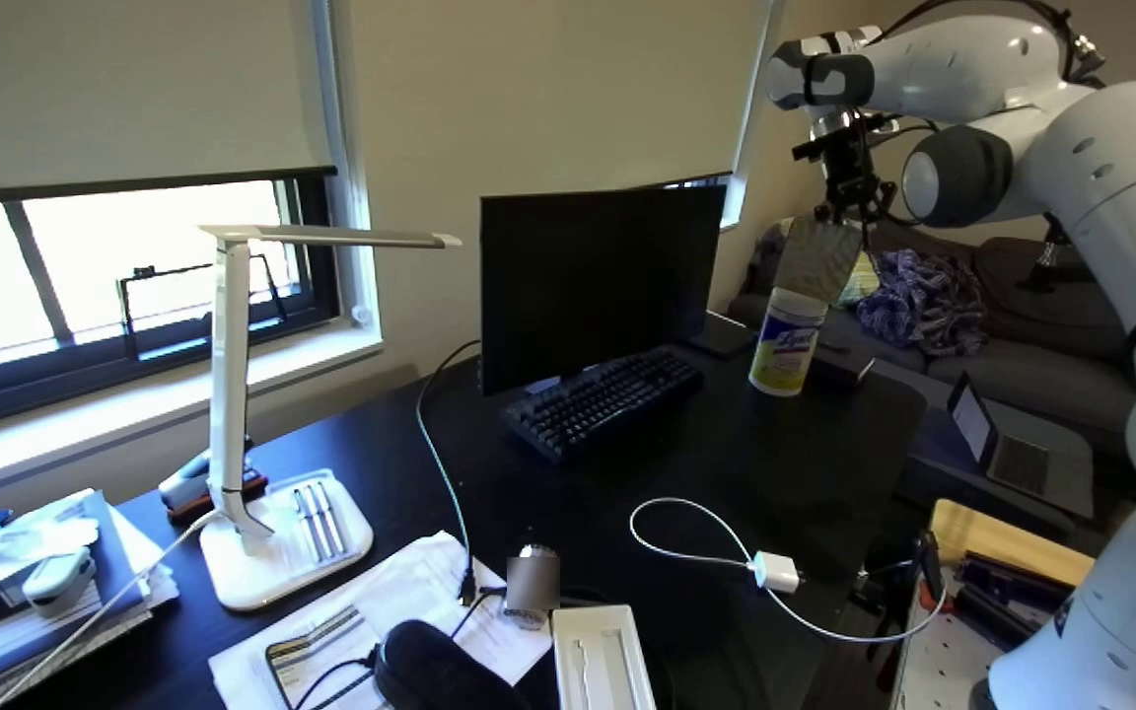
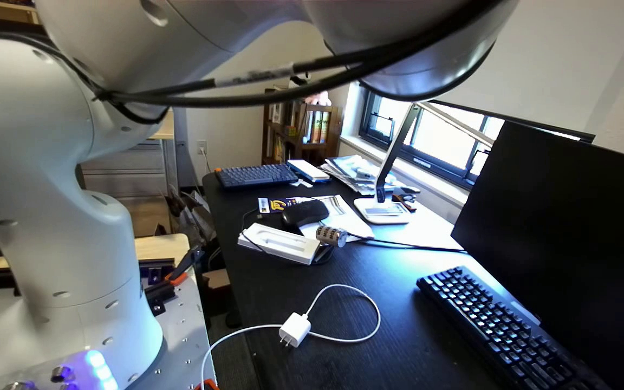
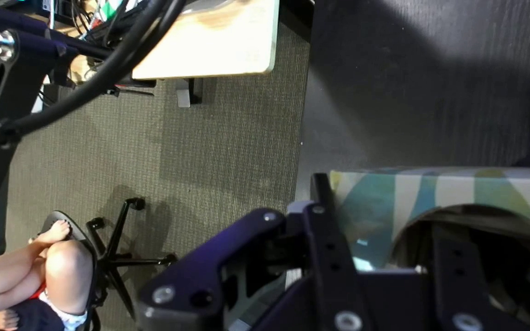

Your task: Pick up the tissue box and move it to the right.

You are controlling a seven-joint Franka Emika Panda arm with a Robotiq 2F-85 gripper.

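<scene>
The tissue box (image 1: 817, 258) hangs tilted in the air from my gripper (image 1: 846, 211) in an exterior view, just above the white and yellow bottle; its side looks plain grey-brown there. In the wrist view the tissue box (image 3: 453, 187) shows a teal, white and yellow pattern with a dark oval opening. My gripper (image 3: 384, 202) has one finger along the box's left side and the other inside the opening, with the box wall between them. The far right part of the box is cut off by the frame. Neither box nor gripper shows in the remaining exterior view.
The Lysol bottle (image 1: 787, 342) stands on the dark desk under the box. A monitor (image 1: 598, 286) and keyboard (image 1: 603, 399) are beside it. A white charger (image 1: 775, 571) with cable lies nearer. A lamp (image 1: 230, 375) stands farther along. The desk edge (image 3: 305, 115) borders carpet; a person sits nearby.
</scene>
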